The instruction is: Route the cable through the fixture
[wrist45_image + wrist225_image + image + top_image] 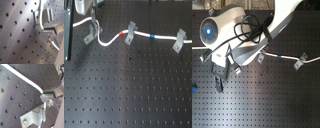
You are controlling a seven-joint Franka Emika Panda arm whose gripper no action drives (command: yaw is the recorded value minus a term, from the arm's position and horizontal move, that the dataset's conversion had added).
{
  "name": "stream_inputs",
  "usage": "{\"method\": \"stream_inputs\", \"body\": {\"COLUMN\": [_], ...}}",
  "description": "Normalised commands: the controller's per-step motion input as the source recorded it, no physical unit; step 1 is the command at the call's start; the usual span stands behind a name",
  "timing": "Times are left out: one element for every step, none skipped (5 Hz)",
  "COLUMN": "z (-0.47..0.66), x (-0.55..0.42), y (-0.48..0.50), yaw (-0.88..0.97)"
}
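The white cable [141, 34] runs across the far side of the board, with a red band [125, 32] at the middle clip [129, 33] and a blue band [153, 36] before the right clip [179, 41]. The left clip [89, 36] stands just under my gripper [95, 24], near the first exterior view's top left. In the second wrist view my gripper [45, 96] is shut on the cable [22, 77] just beside this clip [32, 117]. The first wrist view shows the clip [42, 17] by the fingertips [51, 29]; the cable is visible there.
The black perforated board [129, 90] spreads toward the near side. In the second exterior view the arm [252, 35] with its looped black wiring covers the left part of the scene; the right clip [299, 62] and the blue band [279, 58] show beside it.
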Motion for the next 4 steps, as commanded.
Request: {"method": "stream_inputs", "body": {"z": [-0.64,-0.62,0.21,0.29], "x": [0.07,0.07,-0.152,-0.267], "y": [0.31,0.326,0.262,0.244], "yaw": [0.22,0.28,0.13,0.13]}}
